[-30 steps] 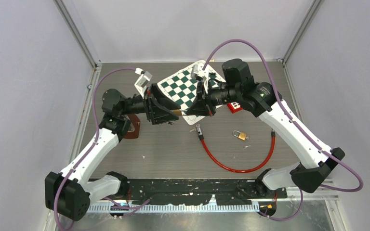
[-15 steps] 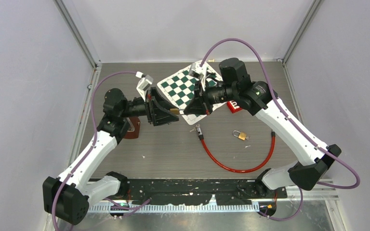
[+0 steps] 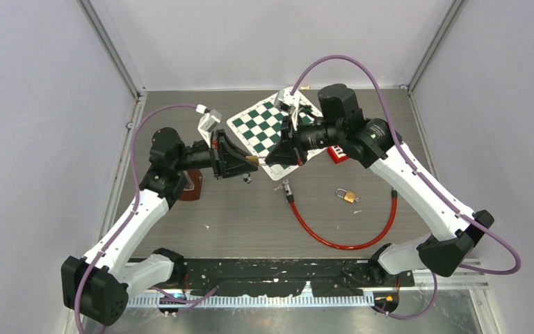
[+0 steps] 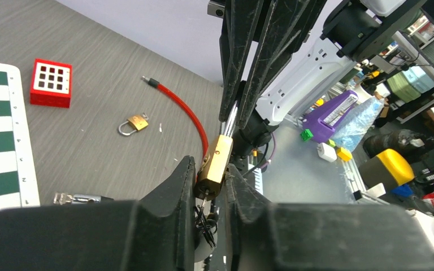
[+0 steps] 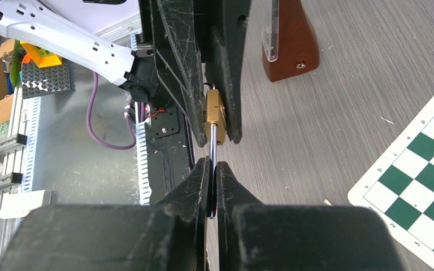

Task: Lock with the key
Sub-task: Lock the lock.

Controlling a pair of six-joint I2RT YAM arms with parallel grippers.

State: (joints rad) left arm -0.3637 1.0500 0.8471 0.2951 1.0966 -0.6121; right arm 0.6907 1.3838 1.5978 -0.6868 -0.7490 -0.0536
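Surrounding the held padlock: red cable, chessboard.

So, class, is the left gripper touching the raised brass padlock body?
Touching. Left wrist view: left gripper clamps the brass padlock body from both sides.

Left gripper and right gripper meet tip to tip on a held padlock above mid-table, barring passage there, with chessboard and red block behind, brown wooden block under the left arm, loose padlock and red cable in front, and bare table at near left.
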